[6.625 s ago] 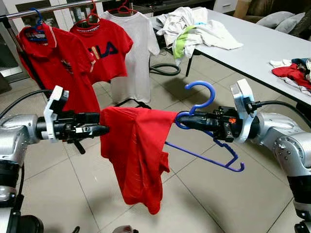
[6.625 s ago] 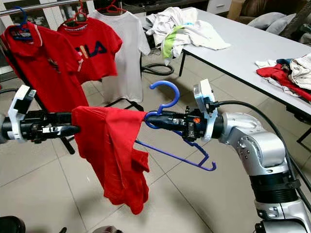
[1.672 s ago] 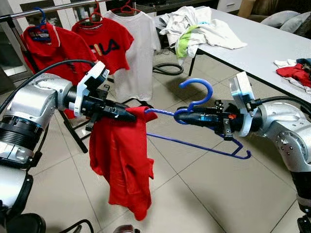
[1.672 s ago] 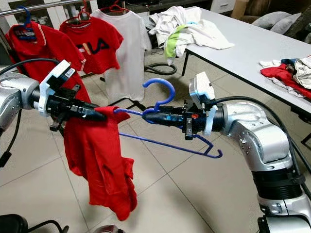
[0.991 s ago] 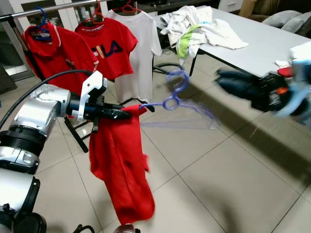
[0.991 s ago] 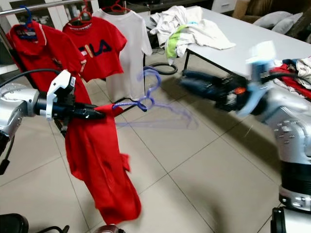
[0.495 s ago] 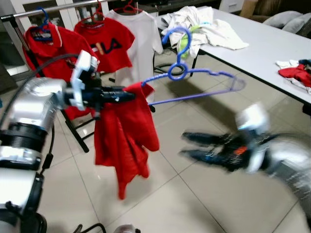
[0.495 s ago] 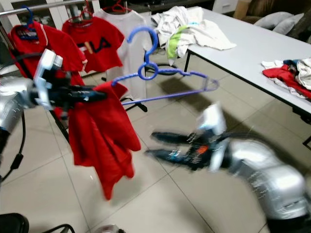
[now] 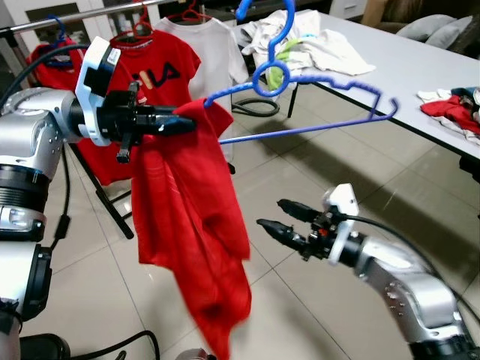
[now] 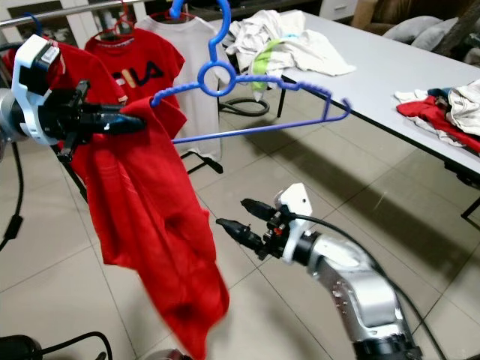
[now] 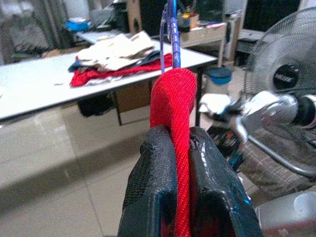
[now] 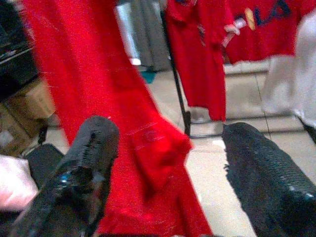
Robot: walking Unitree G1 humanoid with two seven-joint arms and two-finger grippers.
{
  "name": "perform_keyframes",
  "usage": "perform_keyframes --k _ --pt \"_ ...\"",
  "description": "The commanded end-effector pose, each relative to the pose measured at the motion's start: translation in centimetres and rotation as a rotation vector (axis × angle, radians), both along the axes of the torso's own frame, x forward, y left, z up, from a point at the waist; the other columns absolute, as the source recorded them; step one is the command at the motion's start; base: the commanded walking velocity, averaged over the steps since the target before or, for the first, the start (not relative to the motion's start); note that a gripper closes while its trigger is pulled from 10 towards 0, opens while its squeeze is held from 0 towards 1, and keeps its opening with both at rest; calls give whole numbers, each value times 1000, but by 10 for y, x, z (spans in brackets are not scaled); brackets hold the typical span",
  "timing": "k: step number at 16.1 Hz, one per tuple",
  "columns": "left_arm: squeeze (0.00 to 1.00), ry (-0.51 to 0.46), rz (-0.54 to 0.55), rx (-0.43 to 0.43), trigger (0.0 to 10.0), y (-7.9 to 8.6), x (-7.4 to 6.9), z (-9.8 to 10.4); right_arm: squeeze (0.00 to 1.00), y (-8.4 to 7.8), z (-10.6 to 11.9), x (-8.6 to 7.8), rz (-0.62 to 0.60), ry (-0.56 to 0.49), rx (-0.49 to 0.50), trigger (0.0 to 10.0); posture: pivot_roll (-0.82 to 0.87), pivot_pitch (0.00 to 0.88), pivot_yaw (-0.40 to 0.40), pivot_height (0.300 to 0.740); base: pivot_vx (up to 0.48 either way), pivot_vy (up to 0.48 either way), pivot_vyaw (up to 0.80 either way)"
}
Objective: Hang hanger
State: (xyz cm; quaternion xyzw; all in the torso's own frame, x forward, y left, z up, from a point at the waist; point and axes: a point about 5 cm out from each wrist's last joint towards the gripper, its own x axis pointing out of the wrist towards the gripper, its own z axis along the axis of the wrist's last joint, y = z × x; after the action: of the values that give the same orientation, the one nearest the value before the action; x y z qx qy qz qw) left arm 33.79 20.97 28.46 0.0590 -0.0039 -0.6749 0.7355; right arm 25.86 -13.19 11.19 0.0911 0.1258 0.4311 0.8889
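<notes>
A red shirt point(image 9: 187, 217) hangs long and loose from my left gripper point(image 9: 187, 120), which is shut on its fabric at chest height. In the left wrist view my left gripper point(image 11: 178, 133) pinches the shirt's red cloth point(image 11: 173, 98), with the blue hanger point(image 11: 170, 29) rising just beyond the fold. The blue hanger point(image 9: 300, 129) sticks out of the shirt toward the right, hook up and tilted. My right gripper point(image 9: 271, 213) is open, low and below the hanger, holding nothing. Its fingers point(image 12: 94, 143) frame the red shirt point(image 12: 148, 148) in the right wrist view.
A clothes rail point(image 9: 52, 21) at the back left carries two red shirts point(image 9: 161, 71) and a white one point(image 9: 217, 52) on hangers. A grey table point(image 9: 397, 67) with piled clothes point(image 9: 315, 45) runs along the right. Tiled floor lies between them.
My right gripper has let go of the hanger and dropped below it, open. My left gripper has lifted the shirt and hanger higher, toward the rail.
</notes>
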Motion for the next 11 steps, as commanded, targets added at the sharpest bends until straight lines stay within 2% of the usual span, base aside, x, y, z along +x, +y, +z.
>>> perform_keyframes --k 1,2,3,6,8,9,10,11 --pt "0 -72 -33 -35 0 -4 -3 21 1000 1 -4 5 -40 48 17 10000 29 0 63 740 0 0 0" --pt "0 -88 -47 -55 0 -6 -4 28 1000 8 -15 6 -63 143 71 10000 34 0 62 740 0 0 0" --pt "0 -96 -57 -72 0 -7 -5 33 1000 11 -17 7 -77 169 113 10000 39 0 65 740 0 0 0" --pt "0 -108 -63 -84 0 -9 -5 36 1000 17 -18 8 -58 201 159 10000 43 0 66 740 0 0 0" --pt "0 -162 -25 -116 0 -15 -2 39 0 33 -12 -3 92 236 237 10000 48 0 67 740 0 0 0" --pt "0 -179 -14 -127 0 -16 -2 39 0 38 -7 -9 155 247 277 10000 50 0 67 740 0 0 0" --pt "0 -199 15 -145 0 -19 0 40 0 41 -6 -13 198 208 257 10000 54 0 67 740 0 0 0" --pt "0 -206 30 -143 0 -22 1 38 0 41 -4 -8 144 129 222 10000 57 0 66 740 0 0 0"
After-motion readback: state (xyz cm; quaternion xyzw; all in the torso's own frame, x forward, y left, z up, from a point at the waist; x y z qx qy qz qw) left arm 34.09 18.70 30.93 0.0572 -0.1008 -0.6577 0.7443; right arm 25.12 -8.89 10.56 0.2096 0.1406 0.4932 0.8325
